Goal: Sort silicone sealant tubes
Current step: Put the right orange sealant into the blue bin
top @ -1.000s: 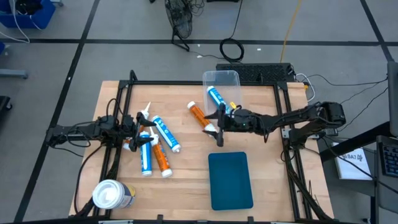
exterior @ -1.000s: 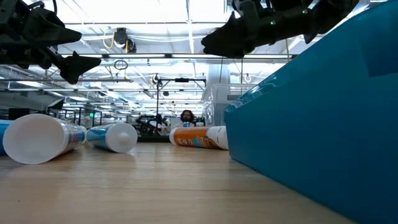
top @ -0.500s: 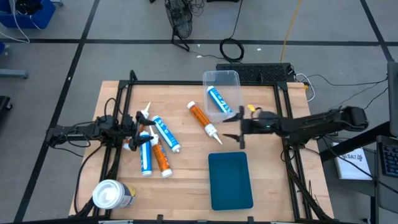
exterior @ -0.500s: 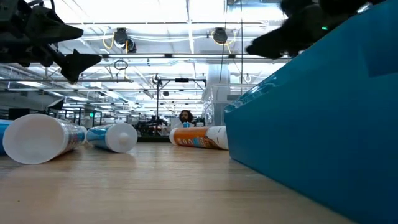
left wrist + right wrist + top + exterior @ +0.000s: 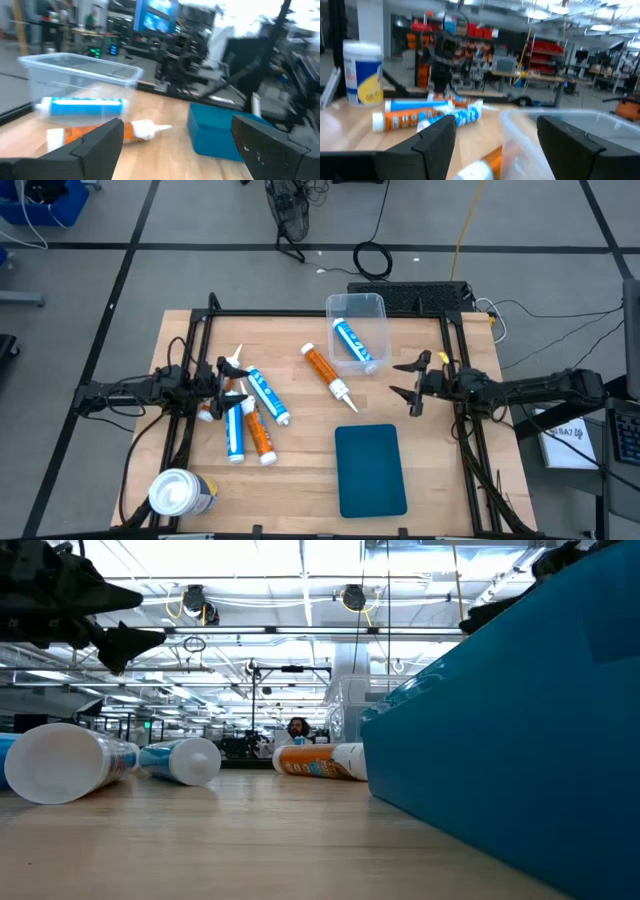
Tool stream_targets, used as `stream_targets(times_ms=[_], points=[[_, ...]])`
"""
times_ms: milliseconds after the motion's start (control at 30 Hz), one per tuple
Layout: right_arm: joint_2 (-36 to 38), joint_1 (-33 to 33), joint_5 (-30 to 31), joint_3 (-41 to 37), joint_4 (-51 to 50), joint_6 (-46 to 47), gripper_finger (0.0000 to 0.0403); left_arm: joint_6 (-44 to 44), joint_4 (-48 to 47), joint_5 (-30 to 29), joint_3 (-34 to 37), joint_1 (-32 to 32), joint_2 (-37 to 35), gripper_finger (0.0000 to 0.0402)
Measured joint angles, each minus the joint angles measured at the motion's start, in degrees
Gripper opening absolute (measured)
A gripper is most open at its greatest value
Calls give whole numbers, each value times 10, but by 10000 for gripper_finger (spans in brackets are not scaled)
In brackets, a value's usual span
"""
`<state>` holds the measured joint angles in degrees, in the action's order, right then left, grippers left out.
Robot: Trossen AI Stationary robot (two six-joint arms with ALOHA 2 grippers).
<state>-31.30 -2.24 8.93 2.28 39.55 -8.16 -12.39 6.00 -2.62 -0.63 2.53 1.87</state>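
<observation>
Tabletop [image 5: 300, 470]: pale wood on a grey floor. Clear bin [image 5: 357, 330] at 12 o'clock contains one blue tube [image 5: 352, 343]; an orange tube [image 5: 325, 373] lies beside it. Four tubes [image 5: 250, 415] cluster at 9 o'clock under the left gripper [image 5: 228, 385], jaws apart. Right gripper [image 5: 412, 383] at 3 o'clock, jaws apart, empty. The low and left wrist views each show a person [image 5: 298, 727] far behind.
</observation>
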Motion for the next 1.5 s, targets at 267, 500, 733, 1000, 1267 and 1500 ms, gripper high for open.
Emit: stream_targets(times_ms=[267,500,733,1000,1267,1500], points=[[112,1,-1,-7,-135,-2,258,-24,12,-63,-39,0,47,360],[154,1,0,-8,-149,0,259,-4,-93,-99,-165,1,261,360],[154,1,2,-9,-150,33,259,80,-209,-96,-350,37,538,360],[154,1,2,-9,-149,60,258,327,-226,-135,-520,64,805,360],[154,1,2,-9,-150,75,259,490,-229,-133,-634,65,984,360],[154,1,1,-9,-153,76,259,553,-276,-178,-716,81,1077,360]])
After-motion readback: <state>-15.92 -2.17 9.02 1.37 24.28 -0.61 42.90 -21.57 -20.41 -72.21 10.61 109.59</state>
